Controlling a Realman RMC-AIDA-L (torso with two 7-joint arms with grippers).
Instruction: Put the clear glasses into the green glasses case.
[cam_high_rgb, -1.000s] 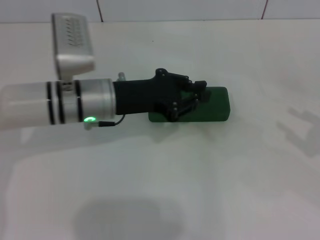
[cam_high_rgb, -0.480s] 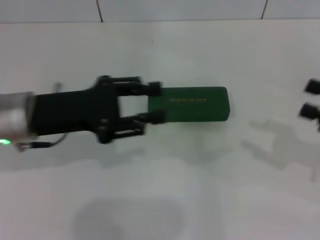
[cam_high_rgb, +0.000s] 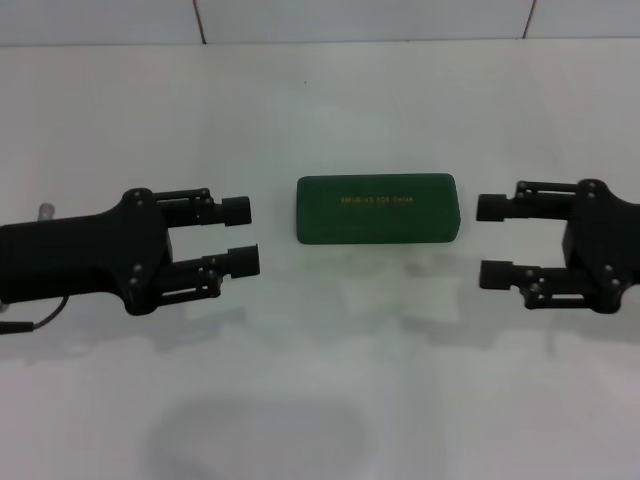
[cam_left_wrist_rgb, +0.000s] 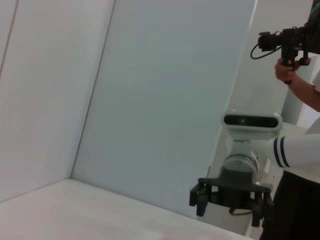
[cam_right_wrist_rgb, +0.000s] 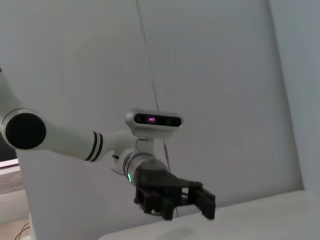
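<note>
Closed green case on the white table, an empty gripper on either side.

Nearest the robot in the head view, the left gripper (cam_high_rgb: 243, 236) hovers at the left with its two fingers spread and nothing between them, pointing toward the case. The right gripper (cam_high_rgb: 493, 241) mirrors it at the right, fingers likewise parted and empty, also aimed inward. Between the two, slightly farther back and apart from both, the green glasses case (cam_high_rgb: 377, 208) lies flat on the table (cam_high_rgb: 320, 400) with its lid shut and the gold lettering facing up. The clear glasses cannot be seen in any view. Beyond the table runs a white tiled wall (cam_high_rgb: 360, 18). The left wrist view shows a person (cam_left_wrist_rgb: 305, 150) in a white shirt holding a camera (cam_left_wrist_rgb: 285, 40).
</note>
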